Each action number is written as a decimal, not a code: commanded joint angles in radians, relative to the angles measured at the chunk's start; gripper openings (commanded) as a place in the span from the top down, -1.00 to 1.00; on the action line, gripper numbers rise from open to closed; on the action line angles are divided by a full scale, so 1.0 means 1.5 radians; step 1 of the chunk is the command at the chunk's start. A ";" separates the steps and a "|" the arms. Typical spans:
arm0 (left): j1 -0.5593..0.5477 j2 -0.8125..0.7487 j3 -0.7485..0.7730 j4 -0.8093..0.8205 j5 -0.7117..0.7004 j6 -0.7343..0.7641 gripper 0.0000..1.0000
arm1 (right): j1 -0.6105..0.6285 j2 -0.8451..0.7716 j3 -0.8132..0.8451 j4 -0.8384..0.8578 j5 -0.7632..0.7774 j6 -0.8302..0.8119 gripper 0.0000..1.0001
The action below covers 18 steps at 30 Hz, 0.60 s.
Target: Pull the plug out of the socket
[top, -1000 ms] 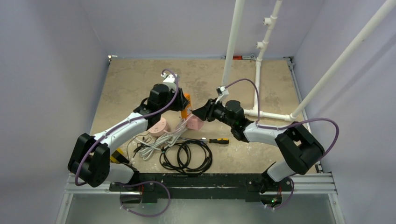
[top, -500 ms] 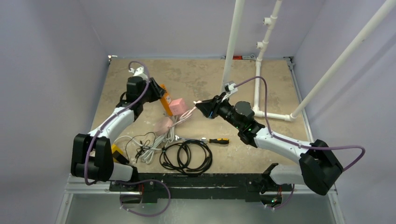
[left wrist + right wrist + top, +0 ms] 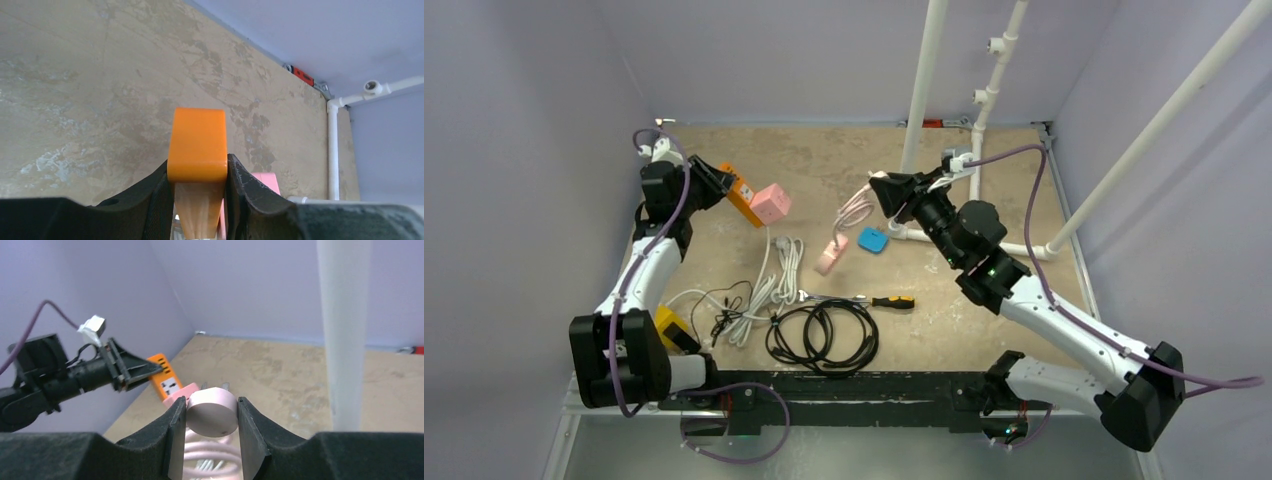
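Observation:
My left gripper [image 3: 716, 183] is shut on an orange socket strip [image 3: 742, 196] and holds it above the table at the far left. A pink cube adapter [image 3: 771, 203] sits on the strip's end. In the left wrist view the strip [image 3: 197, 145] fills the gap between the fingers, with the pink cube [image 3: 265, 181] behind. My right gripper [image 3: 884, 187] is shut on a round pink plug [image 3: 212, 411]. Its metal prongs [image 3: 216, 386] are bare and clear of the socket [image 3: 165, 380]. A coiled pink cord [image 3: 854, 212] hangs from the plug.
White PVC pipes [image 3: 921, 90] stand right behind the right gripper. On the table lie a small blue object [image 3: 873, 239], a pink piece [image 3: 830, 256], a white cable bundle [image 3: 769, 280], a black cable coil [image 3: 822, 335], a screwdriver [image 3: 879, 300] and a yellow object [image 3: 669, 328].
The two grippers have moved apart. The left one went back and left with the orange strip and pink cube. The right one went back and right with the plug, now out of the socket.

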 commanded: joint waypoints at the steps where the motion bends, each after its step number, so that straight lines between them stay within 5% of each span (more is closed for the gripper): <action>1: 0.027 -0.044 0.003 0.087 0.026 -0.035 1.00 | 0.000 -0.001 0.041 0.005 0.061 -0.064 1.00; 18: 0.038 -0.024 -0.022 0.133 0.100 -0.038 1.00 | 0.057 0.063 -0.092 0.172 0.153 -0.170 1.00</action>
